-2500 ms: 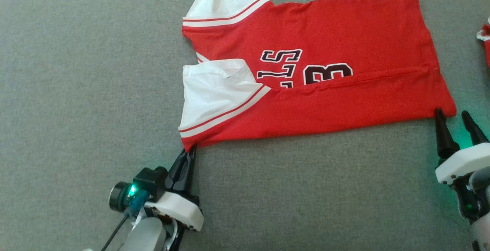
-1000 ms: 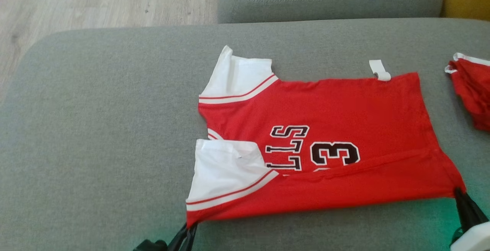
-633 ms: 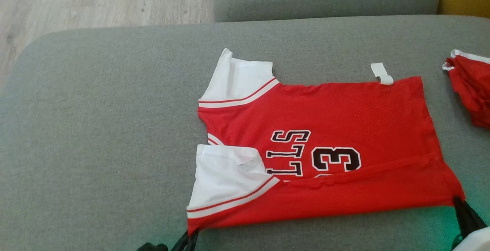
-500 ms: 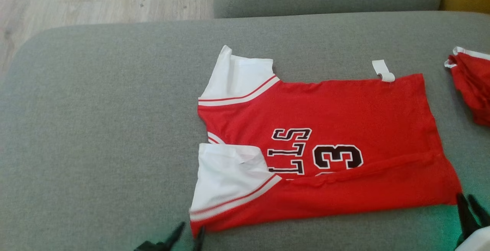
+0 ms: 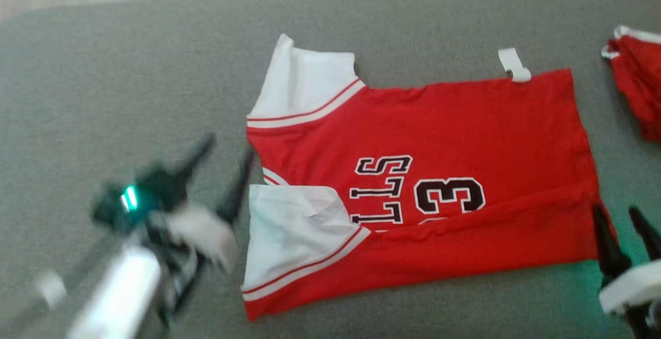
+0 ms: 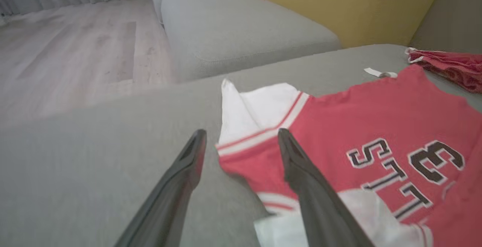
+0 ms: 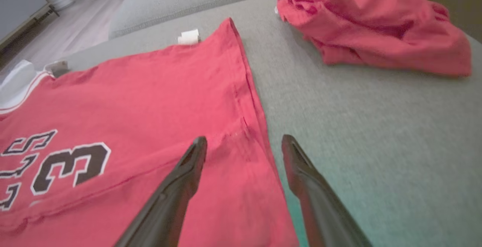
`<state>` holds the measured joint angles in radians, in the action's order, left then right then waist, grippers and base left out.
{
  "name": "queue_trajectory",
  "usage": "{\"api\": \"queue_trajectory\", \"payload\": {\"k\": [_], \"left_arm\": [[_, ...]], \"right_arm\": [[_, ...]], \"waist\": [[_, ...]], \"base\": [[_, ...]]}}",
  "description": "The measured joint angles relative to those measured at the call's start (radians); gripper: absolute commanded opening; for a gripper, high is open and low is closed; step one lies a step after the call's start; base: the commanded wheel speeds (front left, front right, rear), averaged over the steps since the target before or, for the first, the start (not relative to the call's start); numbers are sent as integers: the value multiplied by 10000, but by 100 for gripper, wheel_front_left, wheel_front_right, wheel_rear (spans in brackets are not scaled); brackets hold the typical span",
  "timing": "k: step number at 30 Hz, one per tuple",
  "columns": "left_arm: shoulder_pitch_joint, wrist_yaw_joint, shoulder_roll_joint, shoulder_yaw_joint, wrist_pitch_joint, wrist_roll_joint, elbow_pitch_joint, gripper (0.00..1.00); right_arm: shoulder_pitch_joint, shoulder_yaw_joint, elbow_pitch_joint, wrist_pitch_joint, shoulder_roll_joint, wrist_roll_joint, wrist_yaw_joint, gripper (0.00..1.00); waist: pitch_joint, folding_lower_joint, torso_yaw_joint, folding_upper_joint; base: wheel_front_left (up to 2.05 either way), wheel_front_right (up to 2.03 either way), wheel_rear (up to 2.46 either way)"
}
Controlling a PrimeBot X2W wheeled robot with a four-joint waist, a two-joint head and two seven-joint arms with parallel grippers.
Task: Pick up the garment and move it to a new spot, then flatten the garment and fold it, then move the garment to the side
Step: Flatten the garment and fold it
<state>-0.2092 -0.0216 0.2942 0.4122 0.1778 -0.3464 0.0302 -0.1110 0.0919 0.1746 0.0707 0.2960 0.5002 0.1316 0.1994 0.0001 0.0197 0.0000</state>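
I have the garment (image 5: 454,122) flat on the sofa cushion (image 5: 129,70), left gripper (image 5: 229,149) beside its left end, right gripper (image 5: 615,212) at its right edge, a second garment (image 5: 638,86) farther right.

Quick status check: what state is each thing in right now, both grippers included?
Red jersey: flat on the sofa cushion, near long edge folded over the lettering.
White tag: sticking out past the far edge.
Left gripper: open, holding nothing.
Right gripper: open, at the hem edge.
Second red garment: crumpled, apart from the jersey.

cushion (image 5: 129,70) bare left of jersey (image 5: 465,122) — red heap (image 5: 636,86) (crumpled) right
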Motion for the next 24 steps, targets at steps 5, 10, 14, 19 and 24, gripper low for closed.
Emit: {"api": "queue_trajectory", "payload": {"k": [5,10,14,19,24], "left_arm": [[-3166,-669,476,-161,1791,-4,453,100],[-5644,-988,598,100,3269,-853,1799,100],[-6718,-1030,970,435,3983,-1129,2938,100],[-7219,-1035,991,708,4615,-2092,3933,100],[-7420,-1106,1139,853,4826,-2460,4334,100]], "right_arm": [[880,-192,-370,2,88,-2,0,100],[1326,-468,-472,15,128,-2,0,100],[1825,-679,-349,8,90,-2,0,100],[2062,-895,-107,-115,-19,-2,0,100],[2062,-911,65,-272,-19,13,0,100]], "waist": [[751,2,-302,0],[1533,3,-677,0],[1959,2,-1178,0],[2426,1,-1703,-1],[2719,1,-1988,-1]], "base": [[0,0,0],[0,0,0],[0,0,0],[0,0,0],[0,0,0]]}}
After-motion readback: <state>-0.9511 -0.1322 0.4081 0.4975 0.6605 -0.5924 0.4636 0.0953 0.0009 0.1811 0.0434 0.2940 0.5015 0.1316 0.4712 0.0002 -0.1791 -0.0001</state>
